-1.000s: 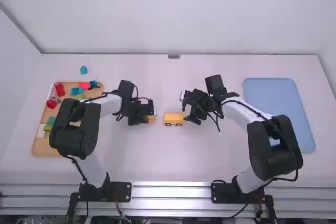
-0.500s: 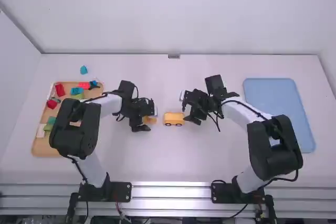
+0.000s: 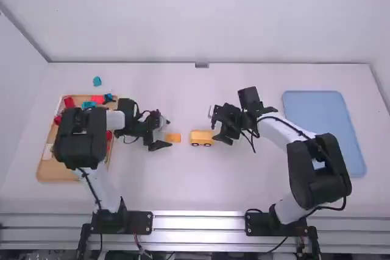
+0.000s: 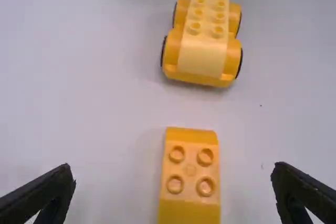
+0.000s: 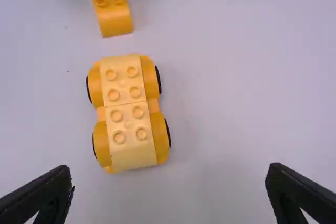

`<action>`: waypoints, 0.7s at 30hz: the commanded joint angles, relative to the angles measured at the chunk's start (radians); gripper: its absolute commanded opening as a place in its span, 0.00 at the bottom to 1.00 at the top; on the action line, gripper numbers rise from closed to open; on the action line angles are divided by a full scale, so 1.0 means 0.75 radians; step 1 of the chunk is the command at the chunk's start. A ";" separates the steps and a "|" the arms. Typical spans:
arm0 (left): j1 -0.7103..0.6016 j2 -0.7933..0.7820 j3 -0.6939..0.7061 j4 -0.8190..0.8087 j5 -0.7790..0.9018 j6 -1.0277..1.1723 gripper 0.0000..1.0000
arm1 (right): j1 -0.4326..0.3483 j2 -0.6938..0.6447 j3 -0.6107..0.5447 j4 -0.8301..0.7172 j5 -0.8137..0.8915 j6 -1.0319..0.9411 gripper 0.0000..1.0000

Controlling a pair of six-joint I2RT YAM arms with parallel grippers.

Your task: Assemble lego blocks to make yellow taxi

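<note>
Taxi parts on a white desk (image 3: 195,193), with a tool to either side. The left tool (image 3: 167,133) stands wide open and has hold of nothing; in the left wrist view its fingers lie well apart, with the loose yellow block (image 4: 191,179) in line with the gap and touching neither. This block bears four studs (arranged two by two) on its upper face, with a rounded edge at the end facing the wheeled car (image 3: 202,138). The car stands upright on the desk between the two tools, near the loose block but separate from it. Its darker yellow chassis carries two paler yellow bricks (image 5: 122,80) (image 5: 129,129), set end to end, four studs on each. The right tool (image 3: 214,127) is likewise wide open and empty, just beside the opposite end of the car. At the left, partly hidden by the left arm, a tan tray (image 3: 53,172) holds red, blue and other blocks; a small blue block (image 3: 97,81) rests on the desk beyond it. A blue tray (image 3: 323,120) lies at the right.
</note>
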 commanded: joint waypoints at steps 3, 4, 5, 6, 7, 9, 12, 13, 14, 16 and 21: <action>-0.013 0.089 -0.006 0.035 0.108 0.020 0.98 | 0.002 -0.006 0.002 -0.001 -0.046 0.003 0.98; -0.013 0.102 -0.004 0.043 0.106 0.019 0.94 | 0.002 -0.006 0.002 -0.002 -0.046 0.003 0.98; -0.013 0.113 -0.003 0.051 0.101 0.019 0.88 | 0.002 -0.006 0.002 -0.001 -0.046 0.004 0.98; -0.013 0.118 -0.004 0.054 0.096 0.021 0.79 | 0.002 -0.006 0.002 -0.002 -0.046 0.005 0.98; -0.012 0.121 -0.012 0.061 0.085 0.036 0.66 | 0.002 -0.006 0.002 -0.001 -0.046 0.005 0.98; -0.013 0.121 -0.021 0.062 0.069 0.061 0.57 | 0.002 -0.006 0.002 -0.002 -0.046 0.008 0.98; -0.013 0.121 -0.033 0.071 0.055 0.099 0.49 | 0.002 -0.006 0.002 -0.004 -0.045 0.007 0.98; -0.013 0.121 -0.036 0.075 0.051 0.103 0.48 | 0.002 -0.006 0.002 -0.003 -0.044 0.008 0.98; -0.013 0.121 -0.041 0.082 0.043 0.110 0.45 | 0.002 -0.006 0.002 -0.002 -0.038 0.008 0.98; -0.013 0.121 -0.048 0.092 0.032 0.108 0.40 | 0.002 -0.006 0.002 -0.001 -0.004 0.007 0.98; -0.013 0.115 -0.048 0.096 0.037 0.109 0.26 | 0.002 -0.006 0.002 -0.014 0.056 0.008 0.98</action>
